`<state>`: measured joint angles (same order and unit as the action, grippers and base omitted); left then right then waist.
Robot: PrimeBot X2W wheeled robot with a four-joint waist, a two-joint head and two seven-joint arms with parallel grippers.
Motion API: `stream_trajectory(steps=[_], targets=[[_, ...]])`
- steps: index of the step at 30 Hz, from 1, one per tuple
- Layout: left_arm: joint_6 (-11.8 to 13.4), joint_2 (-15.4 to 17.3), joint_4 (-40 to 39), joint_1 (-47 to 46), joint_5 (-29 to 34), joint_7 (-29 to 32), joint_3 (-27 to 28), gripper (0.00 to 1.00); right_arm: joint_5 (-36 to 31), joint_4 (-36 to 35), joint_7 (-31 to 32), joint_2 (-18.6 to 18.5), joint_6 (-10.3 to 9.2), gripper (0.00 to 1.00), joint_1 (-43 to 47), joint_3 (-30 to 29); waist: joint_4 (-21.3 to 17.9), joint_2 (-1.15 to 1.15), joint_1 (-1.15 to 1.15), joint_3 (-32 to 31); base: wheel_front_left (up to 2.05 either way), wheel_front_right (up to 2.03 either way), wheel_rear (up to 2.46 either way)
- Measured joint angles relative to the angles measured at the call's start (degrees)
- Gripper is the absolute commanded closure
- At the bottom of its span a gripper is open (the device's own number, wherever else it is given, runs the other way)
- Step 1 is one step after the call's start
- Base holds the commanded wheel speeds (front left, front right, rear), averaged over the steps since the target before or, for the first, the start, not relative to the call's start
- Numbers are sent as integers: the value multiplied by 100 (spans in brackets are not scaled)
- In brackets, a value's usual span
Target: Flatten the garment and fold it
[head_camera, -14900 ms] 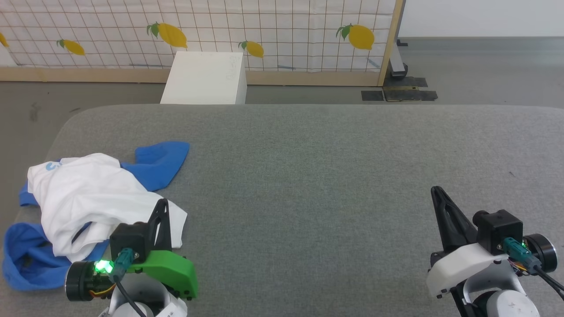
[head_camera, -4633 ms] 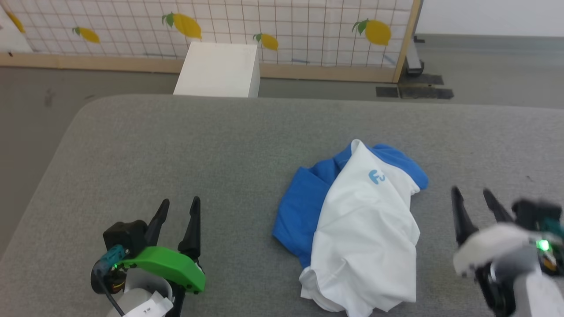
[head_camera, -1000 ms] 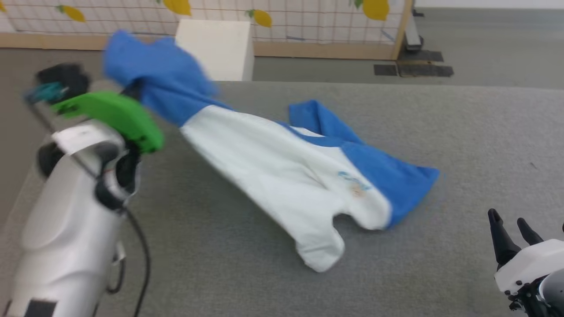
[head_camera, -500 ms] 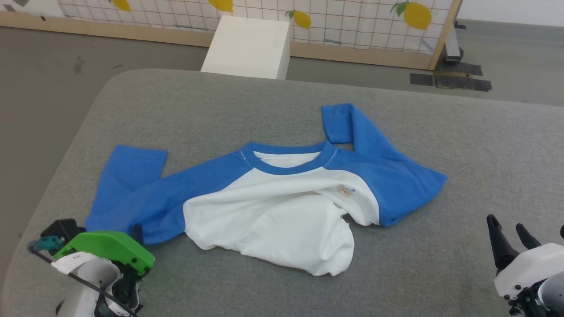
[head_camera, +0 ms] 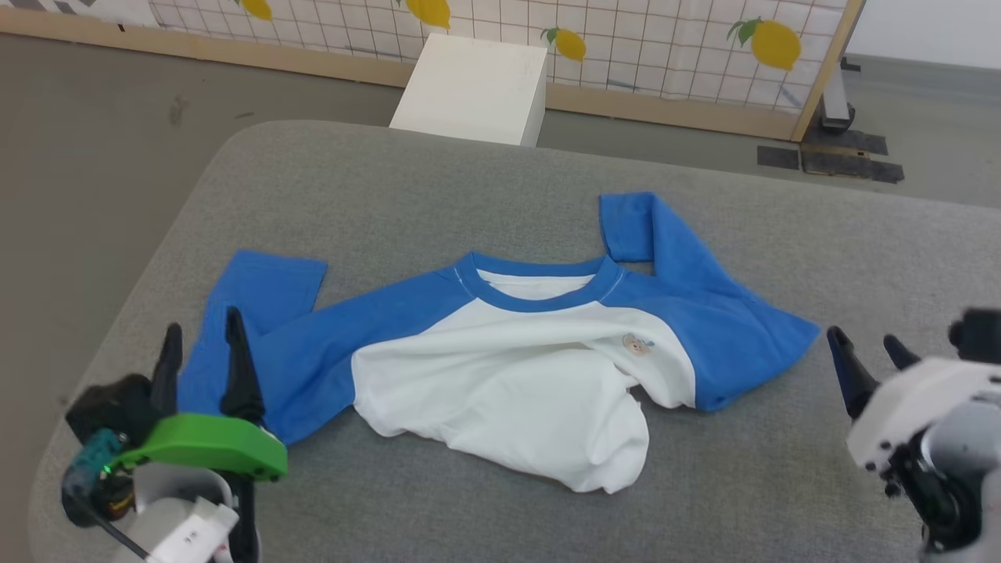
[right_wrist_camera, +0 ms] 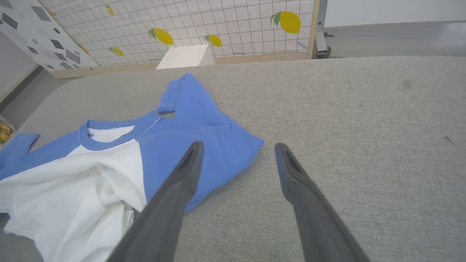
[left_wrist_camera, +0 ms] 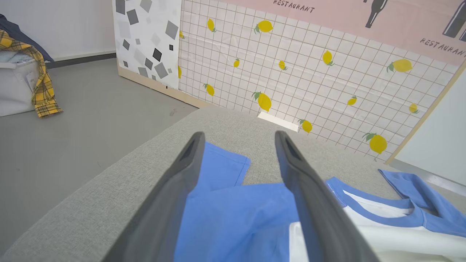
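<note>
The garment (head_camera: 508, 367), a white T-shirt with blue sleeves and collar, lies front-up across the grey table (head_camera: 438, 180), collar toward the far side. Its white lower body is bunched and wrinkled. One sleeve stretches left, the other is folded back at the upper right. My left gripper (head_camera: 199, 338) is open over the end of the left sleeve (left_wrist_camera: 233, 218), holding nothing. My right gripper (head_camera: 864, 348) is open just right of the right sleeve's edge (right_wrist_camera: 204, 134), above bare table.
A white box (head_camera: 473, 82) stands on the floor beyond the table's far edge, before a lemon-patterned screen (head_camera: 626, 39). The table's rounded left corner (head_camera: 235, 141) drops to grey floor. In the left wrist view a bin with a yellow plaid cloth (left_wrist_camera: 40, 80) stands far off.
One second ago my left gripper was closed at the blue sleeve. The shirt already lay spread on the table and the left gripper has since opened. The head camera shifted.
</note>
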<state>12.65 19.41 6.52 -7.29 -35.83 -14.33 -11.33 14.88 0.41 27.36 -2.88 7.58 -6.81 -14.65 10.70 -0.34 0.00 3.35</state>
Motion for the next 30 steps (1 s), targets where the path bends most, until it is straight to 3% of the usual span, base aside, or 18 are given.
stream_trajectory(steps=[3, 7, 14, 25, 26, 27, 30], targets=[[-10, -198, -40, 122, 225, -15, 27, 0, -508, 186, 452, -22, 0, 0, -409, 159, 8, 0, 0, 93, 0, 0, 0], [-140, -433, -144, 135, 407, -37, 149, 0, -1123, 839, 1002, -323, 0, 0, -1094, 460, 16, 0, 0, 282, 0, 0, 0], [-477, -840, -167, -71, 846, -40, 234, 0, -1668, 1892, 1359, -730, 1, 0, -1928, 577, 151, 0, 0, 706, 0, 0, 0], [-867, -1256, 201, -275, 1192, -40, 408, 0, -1276, 2491, 1263, -906, -3, 0, -2018, 1245, 437, 0, 0, 1163, 0, 0, 0], [-899, -1270, 219, -277, 1229, -40, 448, 0, -1194, 2496, 1185, -922, -3, 69, -2036, 1274, 431, 0, 0, 1175, 0, 0, 0], [-916, -1276, 232, -283, 1255, -40, 492, 0, -1118, 2501, 1091, -937, -2, 100, -2043, 1299, 416, 0, 0, 1179, 0, 0, 0], [-980, -1308, 276, -321, 1321, -40, 571, 0, -847, 2465, 743, -882, 0, 100, -2045, 1148, 342, 0, 0, 1160, 0, 0, 0]])
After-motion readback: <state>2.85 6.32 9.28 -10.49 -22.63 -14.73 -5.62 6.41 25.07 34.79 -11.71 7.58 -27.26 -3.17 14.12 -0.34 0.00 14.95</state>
